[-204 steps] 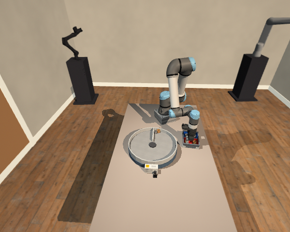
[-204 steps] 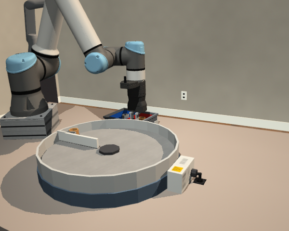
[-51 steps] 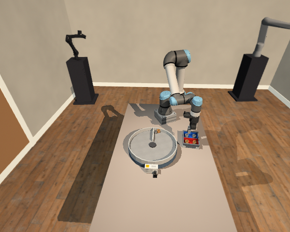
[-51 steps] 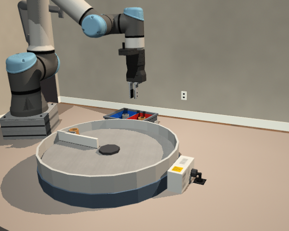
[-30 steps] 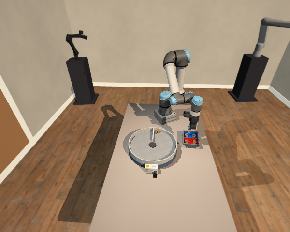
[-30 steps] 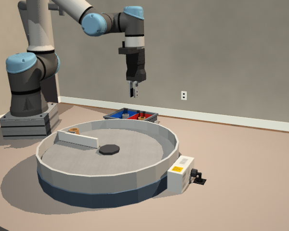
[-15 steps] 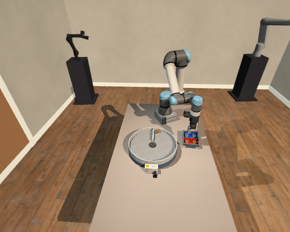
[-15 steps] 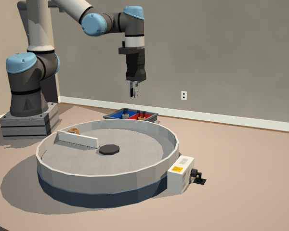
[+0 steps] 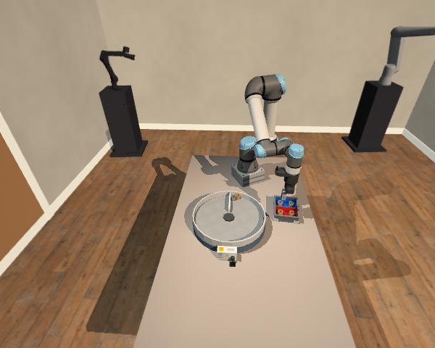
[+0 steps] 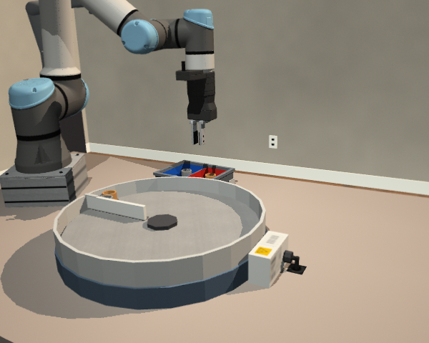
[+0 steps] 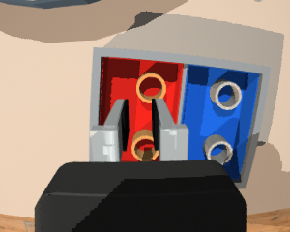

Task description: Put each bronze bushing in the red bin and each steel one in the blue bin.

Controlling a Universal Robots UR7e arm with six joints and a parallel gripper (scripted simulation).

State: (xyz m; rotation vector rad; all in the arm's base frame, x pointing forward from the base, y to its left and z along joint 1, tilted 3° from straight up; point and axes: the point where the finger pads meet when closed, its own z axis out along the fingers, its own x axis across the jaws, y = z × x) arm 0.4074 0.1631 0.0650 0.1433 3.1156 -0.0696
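My gripper [image 9: 283, 196] [image 10: 198, 143] [image 11: 140, 115] is partly open and empty, above the red bin [image 10: 221, 171] [image 11: 120, 87]. In the red bin stand two bronze bushings, one [image 9: 280, 212] [image 11: 138, 89] by the far wall in the wrist view, the other [image 9: 291, 212] [image 11: 143, 133] partly behind a finger. The blue bin [image 10: 172, 170] [image 11: 198, 116] holds two steel bushings, one [image 11: 217, 93] above the other [image 11: 211, 145] in the wrist view. On the turntable [image 9: 210, 220] [image 10: 192, 236], a bronze bushing [image 9: 238, 196] [image 10: 110, 193] stands beside a steel one [image 9: 233, 197], mostly hidden in the exterior view.
A white divider [image 9: 230, 203] [image 10: 114, 207] runs from the turntable's raised rim toward its dark hub [image 9: 228, 217] [image 10: 162, 221], close beside the two bushings there. A white box [image 9: 226, 252] [image 10: 268, 258] stands at the turntable's front edge, with a small black stand [image 10: 296, 266] next to it.
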